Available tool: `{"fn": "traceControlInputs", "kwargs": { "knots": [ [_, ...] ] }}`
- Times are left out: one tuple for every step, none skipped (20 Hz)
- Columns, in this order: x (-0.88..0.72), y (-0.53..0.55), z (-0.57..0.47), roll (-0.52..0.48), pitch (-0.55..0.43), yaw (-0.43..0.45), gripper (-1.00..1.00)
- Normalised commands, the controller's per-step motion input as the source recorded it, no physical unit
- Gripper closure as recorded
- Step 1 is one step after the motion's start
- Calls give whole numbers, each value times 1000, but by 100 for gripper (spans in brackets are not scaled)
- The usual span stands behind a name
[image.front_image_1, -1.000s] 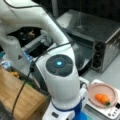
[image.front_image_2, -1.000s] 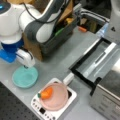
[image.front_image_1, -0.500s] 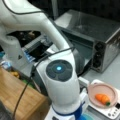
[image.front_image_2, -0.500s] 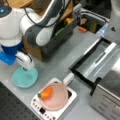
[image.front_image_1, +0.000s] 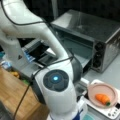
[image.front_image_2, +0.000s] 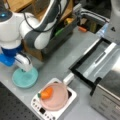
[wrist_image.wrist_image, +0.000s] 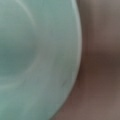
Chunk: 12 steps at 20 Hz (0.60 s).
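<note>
Grey table (image.front_image_2: 58, 63) carries teal plate (image.front_image_2: 25, 78) directly beneath gripper fingers (image.front_image_2: 23, 63); white scale (image.front_image_2: 53, 110) with pink plate beside that; open toaster oven (image.front_image_2: 105, 72) well apart from fingers.

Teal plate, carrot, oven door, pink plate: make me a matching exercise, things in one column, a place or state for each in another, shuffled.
Things:
1 teal plate
2 carrot
3 oven door
4 pink plate

Places or states:
A lies open
B on the pink plate
C under the gripper
D on the white scale

Pairs: 1-C, 2-B, 3-A, 4-D
</note>
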Motion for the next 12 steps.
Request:
{"fn": "traceControlInputs", "kwargs": {
  "knots": [
    [239, -227, -12, 69, 38, 102, -100],
    [245, -215, -37, 64, 36, 101, -100],
    [245, -205, -43, 65, 39, 98, -100],
    [244, -197, -52, 26, 61, 96, -100],
    [240, -184, -49, 9, 70, 90, -100],
    [236, -176, -43, 6, 75, 88, -100],
    [233, -163, -33, -5, 83, 81, -100],
    [233, -148, -25, -14, 86, 75, -100],
    [233, -128, -14, -66, 98, 67, -100],
    [233, -116, 3, -79, 101, 65, -100],
    [234, -102, 10, -98, 98, 64, -100],
    [233, -92, 21, -102, 97, 62, -100]
  ]
}}
